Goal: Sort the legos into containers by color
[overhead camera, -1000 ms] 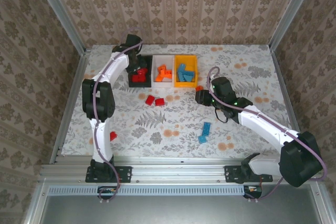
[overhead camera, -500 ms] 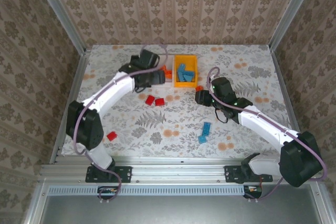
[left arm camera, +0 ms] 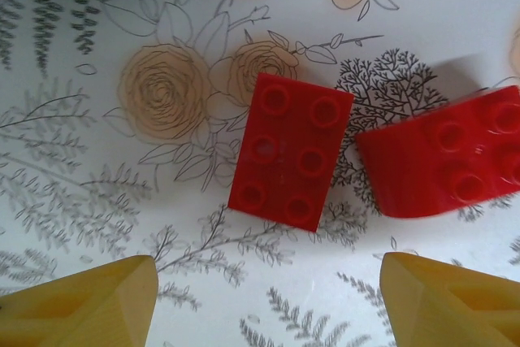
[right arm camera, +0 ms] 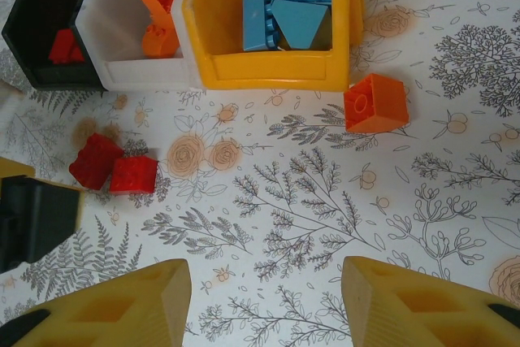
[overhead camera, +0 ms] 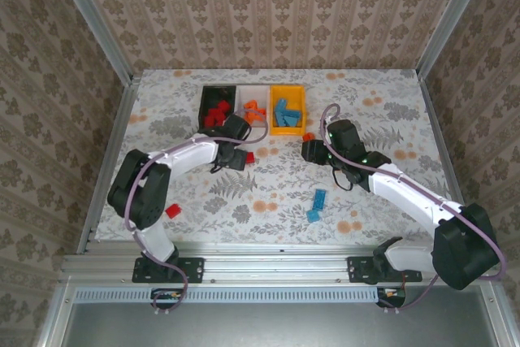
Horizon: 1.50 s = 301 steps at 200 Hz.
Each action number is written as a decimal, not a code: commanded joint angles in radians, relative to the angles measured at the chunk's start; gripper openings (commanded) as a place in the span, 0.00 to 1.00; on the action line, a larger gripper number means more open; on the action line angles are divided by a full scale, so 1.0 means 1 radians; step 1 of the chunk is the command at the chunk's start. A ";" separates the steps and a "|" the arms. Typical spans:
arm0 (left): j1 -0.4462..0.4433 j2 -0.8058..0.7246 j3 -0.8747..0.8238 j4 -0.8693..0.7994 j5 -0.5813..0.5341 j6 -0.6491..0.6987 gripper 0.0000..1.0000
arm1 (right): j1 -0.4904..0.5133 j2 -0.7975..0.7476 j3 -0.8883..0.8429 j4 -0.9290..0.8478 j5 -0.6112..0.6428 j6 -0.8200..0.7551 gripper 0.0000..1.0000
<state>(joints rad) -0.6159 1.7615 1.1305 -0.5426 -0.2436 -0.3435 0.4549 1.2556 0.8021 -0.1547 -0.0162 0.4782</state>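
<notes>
From my end the tabletop is covered with a white cloth (overhead camera: 268, 193) printed with grey ferns and pale orange roses. Up close on the left wrist cam one rose (left arm camera: 162, 95) is a tan bloom outlined in brown. The back and both sides have beige damask wallpaper (overhead camera: 276, 14). Silver aluminium posts (overhead camera: 89, 15) slant up at the back corners. A ribbed metal rail (overhead camera: 276, 270) runs along the near edge, with a grey panel (overhead camera: 268, 323) below it.

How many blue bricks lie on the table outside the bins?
2, both near right on the table: the larger blue brick and the smaller blue brick beside it. Others may be hidden.
</notes>
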 commanded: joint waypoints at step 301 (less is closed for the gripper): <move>0.264 0.446 0.903 -0.390 -0.011 0.057 0.62 | -0.004 0.017 0.008 -0.005 0.006 -0.013 0.53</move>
<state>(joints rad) -0.3408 2.1998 1.9770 -0.8028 -0.2375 -0.2962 0.4549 1.2911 0.8017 -0.1558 -0.0154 0.4767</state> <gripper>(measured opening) 0.466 0.528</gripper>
